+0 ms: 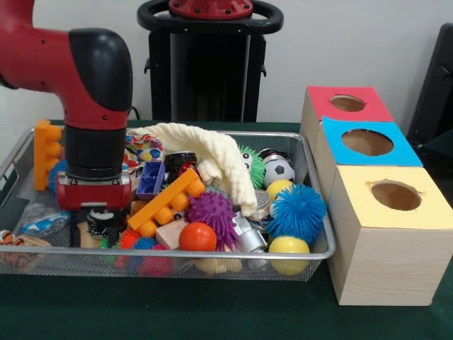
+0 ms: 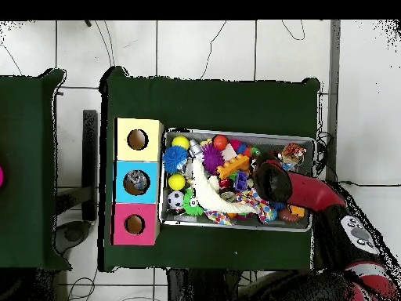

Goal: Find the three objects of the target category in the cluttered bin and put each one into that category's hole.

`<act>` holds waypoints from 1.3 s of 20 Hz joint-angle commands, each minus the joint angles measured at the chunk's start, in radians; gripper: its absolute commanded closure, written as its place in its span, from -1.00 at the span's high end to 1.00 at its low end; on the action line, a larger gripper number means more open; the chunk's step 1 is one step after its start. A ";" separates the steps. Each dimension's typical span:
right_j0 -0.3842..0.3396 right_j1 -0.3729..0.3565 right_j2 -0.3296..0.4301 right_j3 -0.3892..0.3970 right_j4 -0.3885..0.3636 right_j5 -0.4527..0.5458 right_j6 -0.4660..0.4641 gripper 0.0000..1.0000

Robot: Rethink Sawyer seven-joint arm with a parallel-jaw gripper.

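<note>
Down in the left end of the wire bin (image 1: 311, 152), the gripper (image 1: 106, 225) is buried in toys.
It's open, though clutter hides the tips. A cream cloth (image 1: 212, 152) covers the middle stuff. Balls sit by the three-hole box (image 1: 386, 241); target category is unclear.

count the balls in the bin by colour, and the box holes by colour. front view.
Orange ball: 1
Yellow balls: 2
Black-and-white soccer ball: 1
Blue spiky ball: 1
Purple spiky ball: 1
Green spiky ball: 1
Total balls clearly visible: 7; more may be buried.
Red hole: 1
Blue hole: 1
Yellow hole: 1
Total holes: 3
</note>
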 commanded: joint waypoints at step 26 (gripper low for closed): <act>-0.004 0.147 -0.164 -0.070 0.138 0.284 0.121 1.00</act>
